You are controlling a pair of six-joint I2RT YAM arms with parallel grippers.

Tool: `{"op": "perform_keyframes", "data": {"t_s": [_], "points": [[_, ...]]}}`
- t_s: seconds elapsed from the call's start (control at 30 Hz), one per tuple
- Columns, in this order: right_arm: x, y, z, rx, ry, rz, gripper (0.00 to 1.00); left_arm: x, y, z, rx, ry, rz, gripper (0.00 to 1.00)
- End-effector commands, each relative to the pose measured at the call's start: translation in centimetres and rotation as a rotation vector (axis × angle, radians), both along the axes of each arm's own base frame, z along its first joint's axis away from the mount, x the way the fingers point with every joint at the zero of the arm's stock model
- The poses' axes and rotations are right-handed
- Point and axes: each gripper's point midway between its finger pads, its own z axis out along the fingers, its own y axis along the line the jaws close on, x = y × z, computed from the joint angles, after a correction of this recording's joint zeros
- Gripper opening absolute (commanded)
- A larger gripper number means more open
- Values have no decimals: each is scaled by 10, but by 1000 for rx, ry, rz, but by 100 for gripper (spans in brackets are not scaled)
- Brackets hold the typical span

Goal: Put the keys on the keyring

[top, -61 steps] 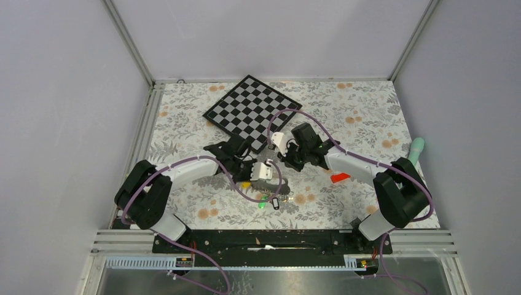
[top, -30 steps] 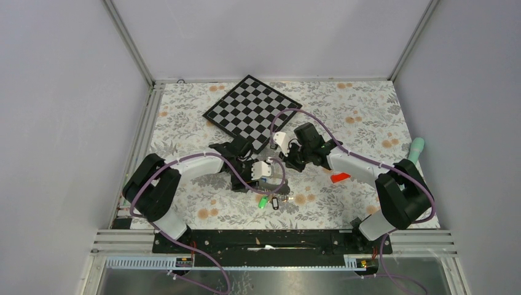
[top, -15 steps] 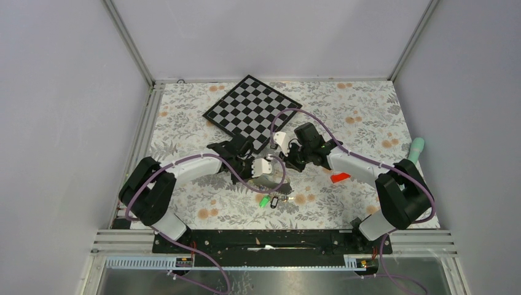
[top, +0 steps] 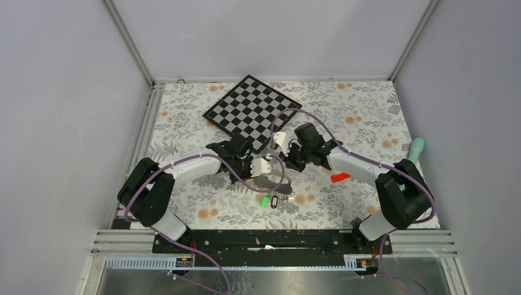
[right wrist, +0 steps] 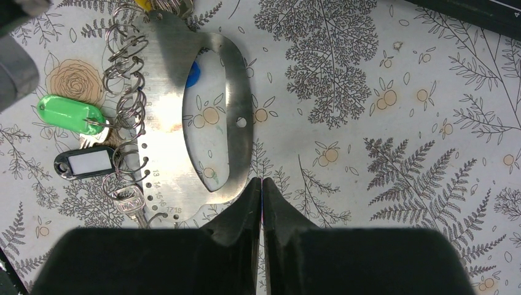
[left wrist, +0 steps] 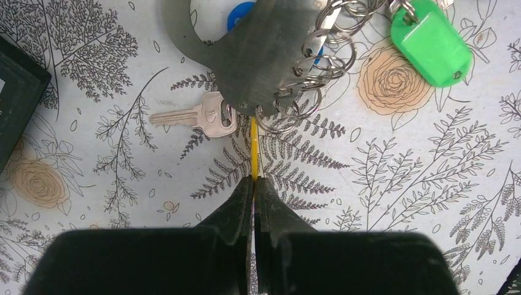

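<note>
**Table** (top: pixel 368 123), floral-printed, with a checkerboard (top: pixel 252 112) on the far side of the keyring (right wrist: pixel 163 144). The keyring is a grey plate between the two tools.

**Left tool** (left wrist: pixel 254 181): jaws fully closed on a yellow tag (left wrist: pixel 253 147), seen edge-on just beside the keyring's ring-bearing edge.

**Right tool** (right wrist: pixel 261 184): fingers pressed together with nothing visible between them. The tips sit at the keyring's rim; contact cannot be told.

**Split rings** (left wrist: pixel 307 74) line one edge of the keyring.
- A green tag (right wrist: pixel 70 115) and a black tag (right wrist: pixel 84 163) hang from them.
- A blue tag (right wrist: pixel 193 74) shows through the keyring's opening.
- A silver key (left wrist: pixel 195 117) lies just beside the keyring.

**Change over two seconds:** the left tool has turned slightly. The green and black tags have barely moved. The right tool has kept its place.
</note>
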Motion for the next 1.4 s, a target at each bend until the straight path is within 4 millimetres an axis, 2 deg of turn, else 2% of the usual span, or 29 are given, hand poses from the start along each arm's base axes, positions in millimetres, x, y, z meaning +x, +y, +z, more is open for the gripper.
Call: {"op": "perform_keyframes", "data": {"t_s": [0.0, 0.2, 0.5, 0.73, 0.93, 1.1, 1.37], "points": [[-2, 1, 4, 21, 22, 1, 10, 6, 1, 2, 7, -26, -4, 0], [-2, 0, 3, 23, 32, -4, 10, 1, 18, 4, 60, -30, 1, 0], [-1, -3, 0, 25, 44, -14, 10, -2, 57, 9, 138, -88, 58, 0], [-1, -3, 0, 25, 46, -15, 10, -13, 63, 10, 138, -61, 76, 0], [0, -4, 0, 23, 47, -18, 10, -31, 65, 10, 128, -7, 77, 0], [0, -3, -2, 20, 56, -16, 10, -49, 64, 8, 116, 32, 10, 6], [0, -3, -3, 15, 58, -18, 10, -62, 67, -2, 154, 82, -19, 17]]}}
